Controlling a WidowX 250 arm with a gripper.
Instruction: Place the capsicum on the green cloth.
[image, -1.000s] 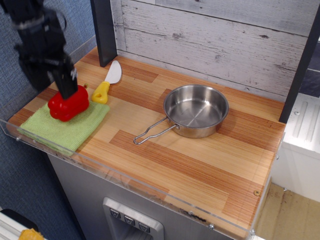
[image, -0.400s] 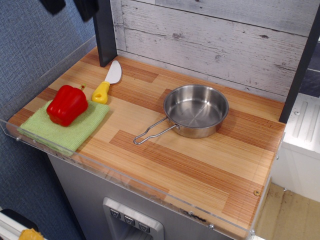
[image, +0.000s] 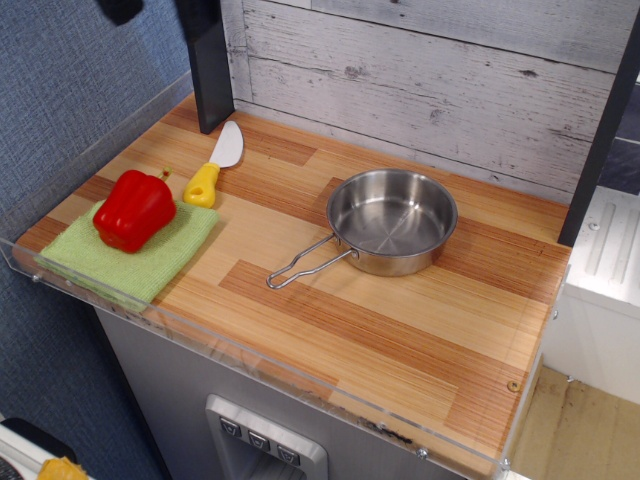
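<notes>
The red capsicum (image: 134, 208) lies on the light green cloth (image: 150, 262) at the front left corner of the wooden counter, its yellowish stem pointing toward the back. Nothing touches it. Only the dark tips of my gripper (image: 120, 9) show at the top left edge of the frame, high above the counter and well clear of the capsicum. Its jaws are open.
A toy knife (image: 215, 165) with a yellow handle lies just behind the cloth. A steel pan (image: 392, 220) sits mid-counter, handle pointing front-left. A dark post (image: 207, 60) stands at the back left. A clear acrylic rim (image: 250, 365) runs along the front edge.
The gripper, which sat on the capsicum a second ago, has let it go and risen almost out of the top left of the frame. The capsicum stays on the cloth.
</notes>
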